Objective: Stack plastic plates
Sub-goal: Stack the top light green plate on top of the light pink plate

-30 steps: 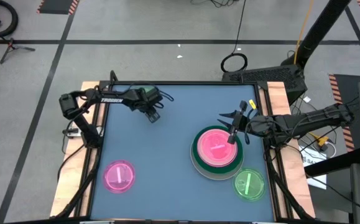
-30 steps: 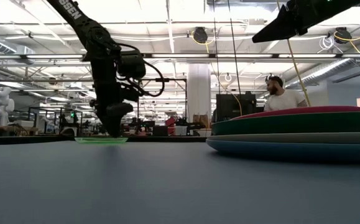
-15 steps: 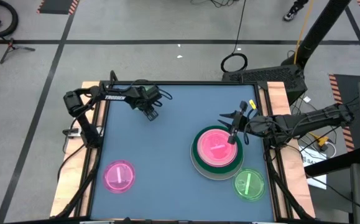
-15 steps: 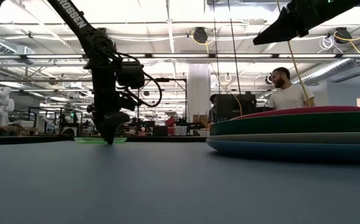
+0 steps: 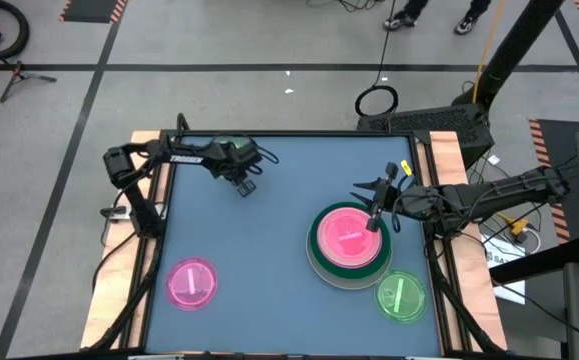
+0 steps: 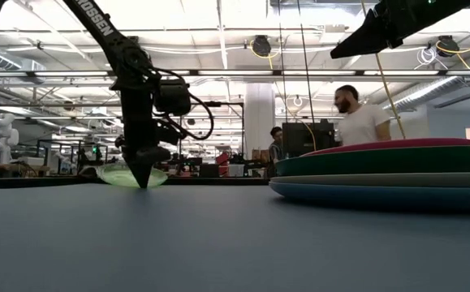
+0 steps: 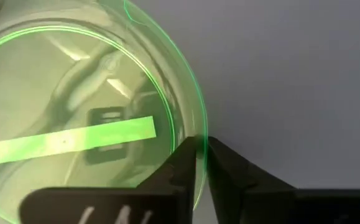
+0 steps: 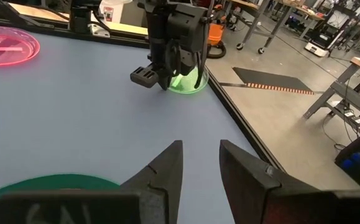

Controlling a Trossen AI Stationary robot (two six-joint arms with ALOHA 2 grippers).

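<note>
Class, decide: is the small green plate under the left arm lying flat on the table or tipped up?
Tipped. In the low view the small green plate shows its face, one edge lifted, and the left gripper is shut on its rim.

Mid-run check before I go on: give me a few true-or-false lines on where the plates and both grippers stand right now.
1. The left gripper has its fingers closed on the rim of a small green plate. True.
2. The right gripper is holding a plate. False: its fingers are open and empty above the stack.
3. A pink plate lies on top of the stack. True.
4. The small pink plate lies inside the stack. False: it lies alone on the table, near the front left corner.
5. Another small green plate lies beside the stack. True.
</note>
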